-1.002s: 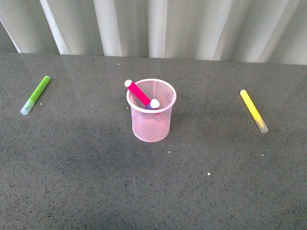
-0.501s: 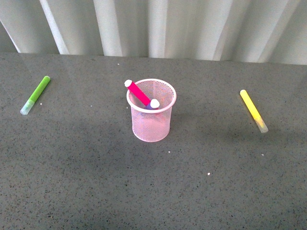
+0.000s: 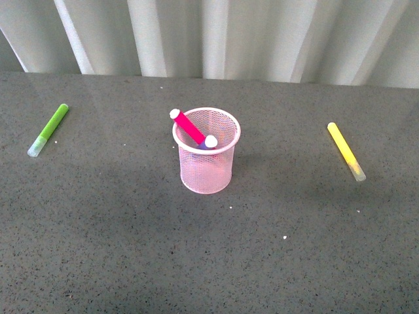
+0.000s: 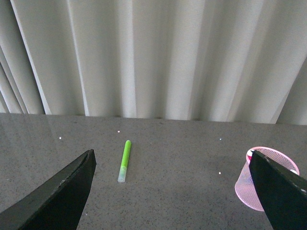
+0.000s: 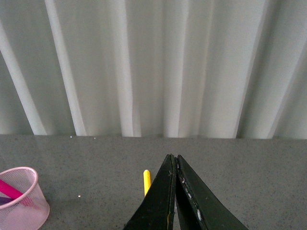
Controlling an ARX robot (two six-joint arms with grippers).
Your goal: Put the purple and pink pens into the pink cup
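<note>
You are looking at the pink cup (image 3: 207, 152) standing upright mid-table (image 3: 131, 248), with the pink pen (image 3: 189, 127) leaning inside toward 10 o'clock and the purple pen (image 3: 205, 146) showing just under its white cap. Your left end effector (image 4: 175, 191) is hanging released, jaws wide apart, while your right end effector (image 5: 173, 191) is staying clenched on nothing. The green marker (image 3: 48, 129) is lying at 9 o'clock of the cup, the yellow marker (image 3: 346, 151) at 3 o'clock.

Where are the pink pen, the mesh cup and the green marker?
pink pen (image 3: 190, 128), front view, on its pink barrel.
mesh cup (image 3: 206, 171), front view, on its front wall.
green marker (image 3: 51, 125), front view, on its green barrel.
</note>
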